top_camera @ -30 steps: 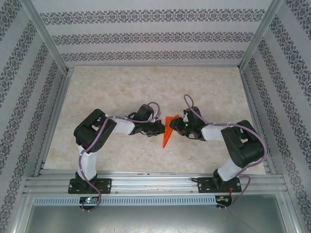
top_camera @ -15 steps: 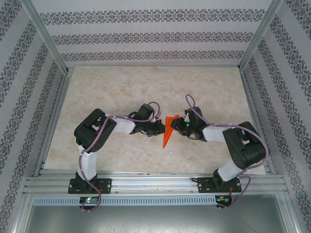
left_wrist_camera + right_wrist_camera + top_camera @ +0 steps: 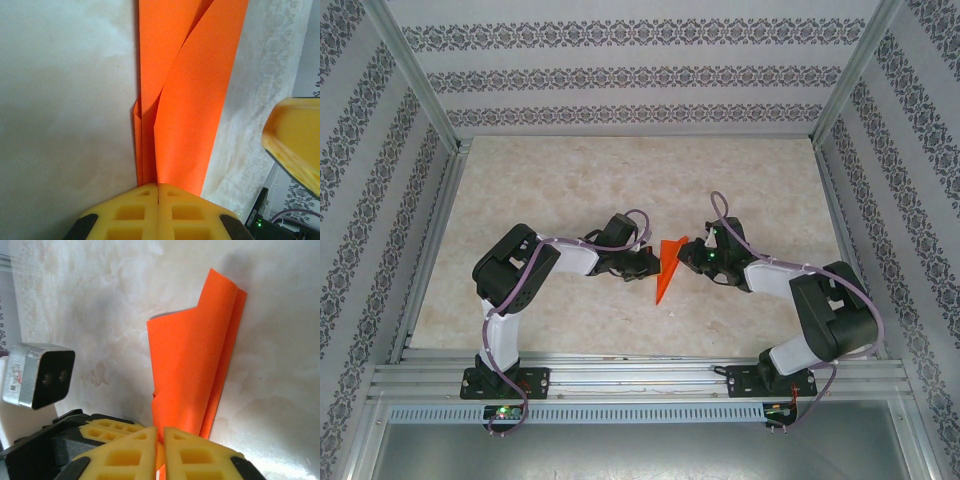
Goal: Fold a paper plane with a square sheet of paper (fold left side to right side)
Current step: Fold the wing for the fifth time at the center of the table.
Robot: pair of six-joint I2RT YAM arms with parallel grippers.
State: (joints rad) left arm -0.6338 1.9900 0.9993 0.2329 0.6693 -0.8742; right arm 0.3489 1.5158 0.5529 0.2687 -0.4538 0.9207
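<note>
Orange thin paper sheet (image 3: 666, 270), creased into a narrow tapering strip with one flap lifting, is lying on the pale marbled worktop (image 3: 550, 190). I'd judge the folding is only partway along, wings not yet formed. The left tool (image 3: 158, 187) is pinching the sheet's edge, fingers fully together. The right tool (image 3: 163, 434) is still closing near its opposite edge.

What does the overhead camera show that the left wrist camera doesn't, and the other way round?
Overhead: the whole marbled table, the patterned walls, the left arm and right arm, and the left gripper and right gripper flanking the folded orange paper.
Left wrist: close detail of the paper's stacked layers, one flap curving loose, and the left gripper's yellow pads shut on its near end.
Shared: the paper on the table, with the left gripper at it.
</note>
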